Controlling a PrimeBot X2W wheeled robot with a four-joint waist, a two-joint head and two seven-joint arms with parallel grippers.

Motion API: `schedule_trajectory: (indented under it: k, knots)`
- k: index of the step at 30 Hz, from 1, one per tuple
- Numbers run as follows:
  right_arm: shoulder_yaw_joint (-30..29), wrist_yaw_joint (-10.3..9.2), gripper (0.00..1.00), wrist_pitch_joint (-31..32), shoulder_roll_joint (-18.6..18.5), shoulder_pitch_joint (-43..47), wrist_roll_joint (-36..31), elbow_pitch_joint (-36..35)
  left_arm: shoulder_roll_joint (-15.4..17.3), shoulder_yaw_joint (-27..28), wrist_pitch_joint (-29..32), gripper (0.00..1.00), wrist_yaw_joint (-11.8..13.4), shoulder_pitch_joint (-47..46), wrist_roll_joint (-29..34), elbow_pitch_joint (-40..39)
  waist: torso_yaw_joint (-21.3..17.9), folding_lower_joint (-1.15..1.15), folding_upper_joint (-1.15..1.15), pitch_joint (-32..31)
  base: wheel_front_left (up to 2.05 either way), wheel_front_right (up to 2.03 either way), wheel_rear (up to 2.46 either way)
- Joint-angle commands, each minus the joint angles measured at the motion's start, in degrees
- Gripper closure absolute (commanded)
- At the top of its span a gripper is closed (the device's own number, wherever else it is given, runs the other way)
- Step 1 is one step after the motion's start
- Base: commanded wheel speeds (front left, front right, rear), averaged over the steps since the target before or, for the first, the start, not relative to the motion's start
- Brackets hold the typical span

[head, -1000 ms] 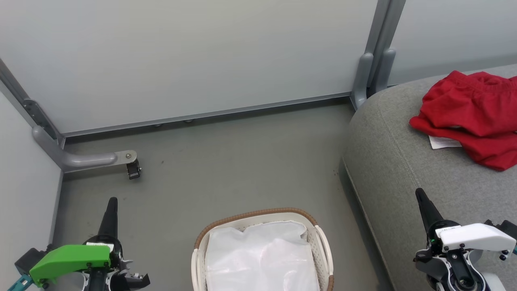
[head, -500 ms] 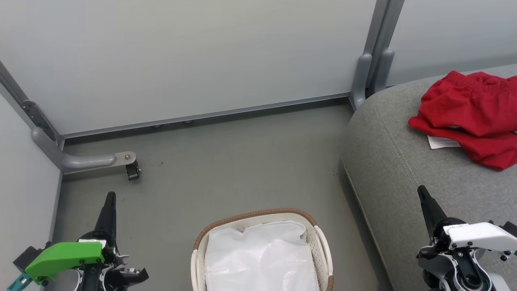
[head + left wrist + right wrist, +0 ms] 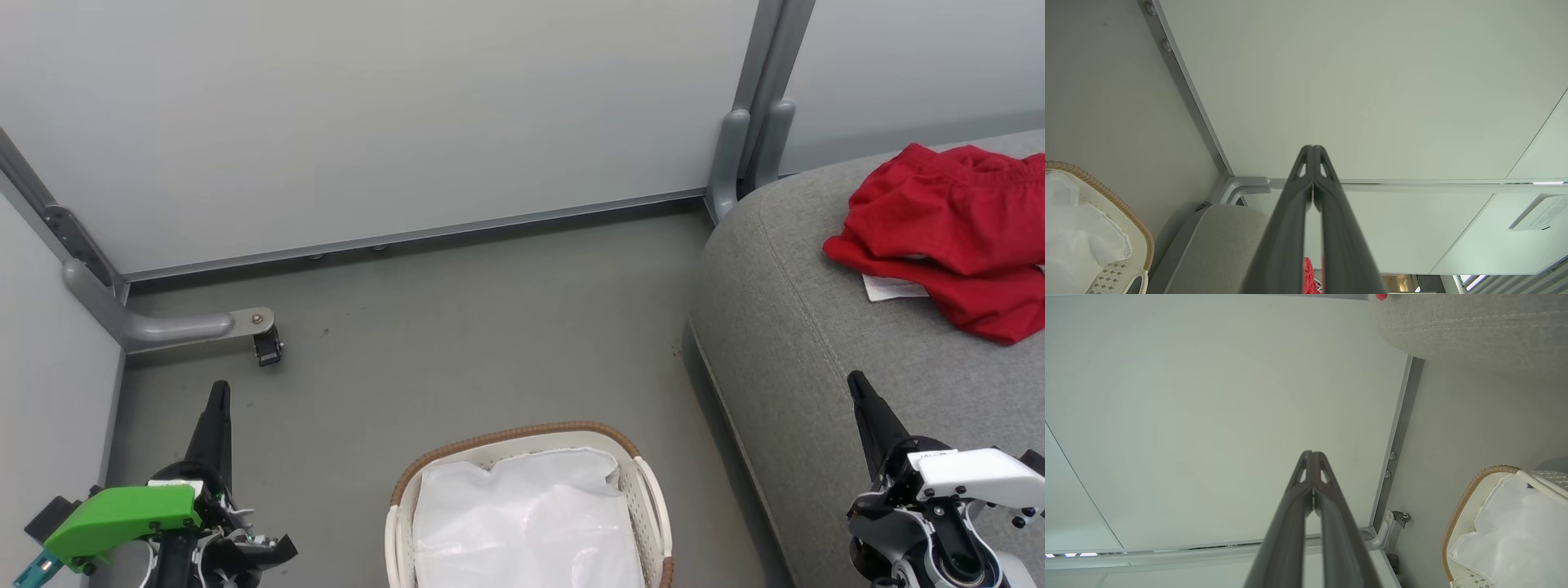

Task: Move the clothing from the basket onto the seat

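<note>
Red clothing (image 3: 947,237) lies crumpled on the grey seat (image 3: 808,327) at the right, a white label showing at its edge. The white basket (image 3: 645,482) with a brown woven rim stands on the floor at bottom centre, with just its white liner (image 3: 522,523) showing inside. My left gripper (image 3: 218,388) is shut and empty at the lower left, well left of the basket. My right gripper (image 3: 855,380) is shut and empty over the seat's front, below the clothing. In the wrist views both pairs of fingers (image 3: 1312,149) (image 3: 1311,453) are pressed together, and a sliver of red clothing (image 3: 1308,277) peeks out.
Pale partition panels (image 3: 392,106) close off the back and left. A grey post (image 3: 755,106) stands at the seat's far corner. A bracket foot with a small black caster (image 3: 265,343) juts onto the grey floor (image 3: 457,343) near my left gripper.
Both grippers have risen slightly and stay shut. The clothing, basket and seat have not moved.
</note>
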Motion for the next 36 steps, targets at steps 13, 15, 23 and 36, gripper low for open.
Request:
schedule_trajectory:
  k: [13,15,23,36]
  knots:
    - [-0.2,0.0,1.0,0.4,-0.2,-0.5,0.1,-0.3,0.2,0.1,0.2,1.0,-0.4,-0.7,-0.2,-0.1,0.0,0.0,0.0,0.0,0.0,0.0,0.0]
    - [-0.3,0.0,1.0,0.4,-0.2,-0.5,0.1,-0.3,0.2,0.1,0.2,1.0,-0.4,-0.7,-0.2,-0.1,0.0,0.0,0.0,0.0,0.0,0.0,0.0]
    - [-0.3,0.0,1.0,0.3,-0.1,-0.5,0.0,-0.3,0.2,0.1,0.2,1.0,-0.4,-0.7,-0.2,-0.2,0.0,0.0,0.0,0.0,0.0,0.0,0.0]
    - [-0.4,0.0,1.0,0.4,-0.1,-0.5,-0.1,-0.3,0.2,0.1,0.2,1.0,-0.4,-0.7,-0.2,-0.2,0.0,0.0,0.0,0.0,0.0,0.0,0.0]
